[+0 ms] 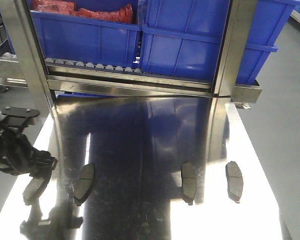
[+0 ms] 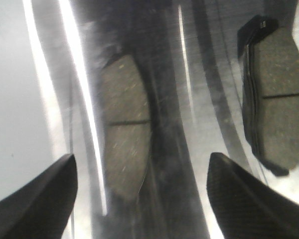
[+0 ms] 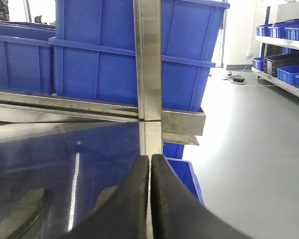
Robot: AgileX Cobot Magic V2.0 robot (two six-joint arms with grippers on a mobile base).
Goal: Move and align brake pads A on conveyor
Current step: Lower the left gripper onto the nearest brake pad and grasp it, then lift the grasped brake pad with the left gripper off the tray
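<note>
The four pads (image 1: 189,181) lie in a row on the shiny counter (image 1: 140,135), with no conveyor in sight, so this looks like the first pickup. The left tool (image 2: 142,164) hangs wide open and empty over the leftmost pad (image 2: 124,149), while the right tool (image 3: 150,199) is pressed closed on nothing. Next, I'd say, the left one must drop straight down, straddle that pad's narrow width and pinch.

brake pads (image 2: 124,149) are showing dark grey with pale speckling and a thin dark groove line, steel table (image 1: 140,135) is gleaming streaky silver, bins (image 1: 185,50) are showing bright blue, their contents (image 1: 110,12) red, left gripper (image 2: 142,159) is looking black.
</note>
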